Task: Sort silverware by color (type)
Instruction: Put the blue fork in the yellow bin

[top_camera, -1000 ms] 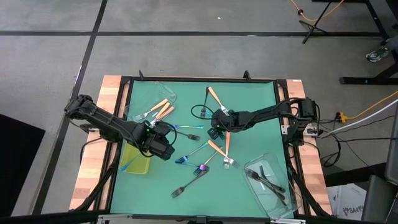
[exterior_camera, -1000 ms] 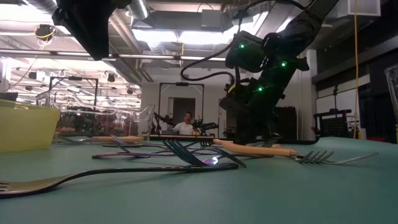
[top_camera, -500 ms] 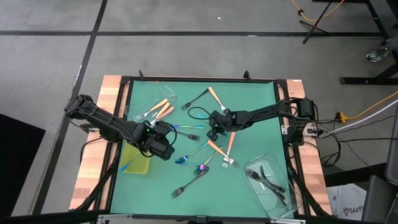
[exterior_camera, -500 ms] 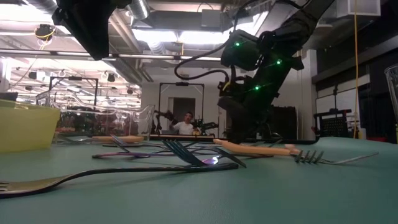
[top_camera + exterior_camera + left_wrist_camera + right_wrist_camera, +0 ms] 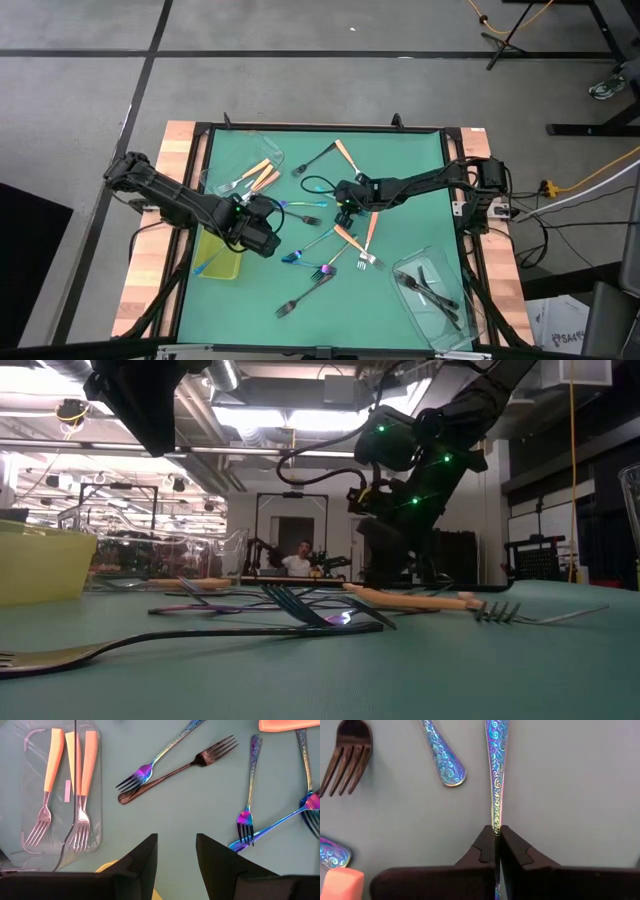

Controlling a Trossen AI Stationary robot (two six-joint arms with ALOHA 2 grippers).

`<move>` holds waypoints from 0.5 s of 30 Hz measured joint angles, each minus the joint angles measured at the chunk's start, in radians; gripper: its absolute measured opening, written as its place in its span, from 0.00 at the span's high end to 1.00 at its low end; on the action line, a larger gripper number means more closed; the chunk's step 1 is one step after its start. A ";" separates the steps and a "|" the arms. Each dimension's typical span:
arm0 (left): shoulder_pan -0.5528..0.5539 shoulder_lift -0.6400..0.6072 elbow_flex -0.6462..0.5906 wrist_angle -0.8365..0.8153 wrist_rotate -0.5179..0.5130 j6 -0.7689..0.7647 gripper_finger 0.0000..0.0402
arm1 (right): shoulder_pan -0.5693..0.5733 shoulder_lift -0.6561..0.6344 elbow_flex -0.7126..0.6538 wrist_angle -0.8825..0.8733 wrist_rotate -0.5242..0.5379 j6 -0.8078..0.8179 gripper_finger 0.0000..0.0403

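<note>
Pinching the slim handle of an iridescent fork, the right gripper sits near the centre of the high view, its fingers clenched on the metal; the fork's head is cut off in the right wrist view. The left gripper hovers centre-left with fingers released, holding nothing. Other forks lie scattered on the green desk: three orange-handled forks in a clear tub, dark ones in another tub at lower right.
</note>
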 joint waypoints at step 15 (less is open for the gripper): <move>0.000 0.000 0.000 -0.001 0.091 0.082 0.68 | 0.000 -0.002 0.042 0.001 0.000 -0.149 1.00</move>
